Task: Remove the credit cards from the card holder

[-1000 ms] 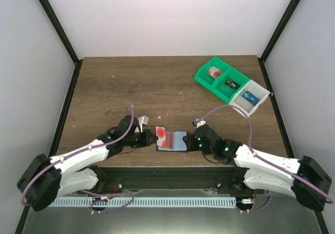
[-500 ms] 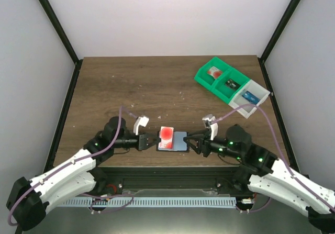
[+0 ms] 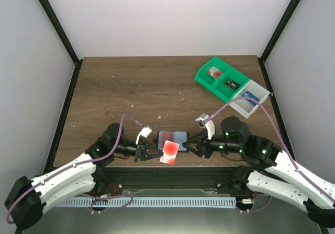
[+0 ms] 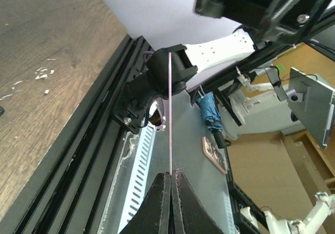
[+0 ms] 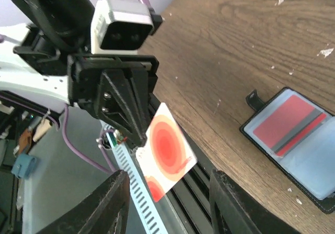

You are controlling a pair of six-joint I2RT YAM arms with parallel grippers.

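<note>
Your left hand [image 4: 170, 178] is pressed together on the long edge of the red-circle credit card [image 5: 167, 150], holding it clear of the bench [image 3: 131, 87] just off the near edge. The wrist view shows the card edge-on as a thin line rising from between the fingers. That points to a narrow edge pinch, the kind of grip that slides a card out of a sleeve.

The light blue card holder [image 3: 173, 138] lies flat and open near the front of the bench, between your two hands and just beyond the lifted card. Your right hand [image 3: 188, 146] is spread with nothing between its fingers, and it hangs just beside the holder's right side. It is probably placed there to take the lifted card from your left hand.

A second card [image 5: 286, 129], red with a grey stripe, sits tucked in one panel, so the job looks about half done. The green and white bins [image 3: 231, 85] stand side by side at the far right corner.

The pinched card looks slick and lightly held, so a quick swing could let it pivot or slip. Opening the hand low over the wood would guard against that.
</note>
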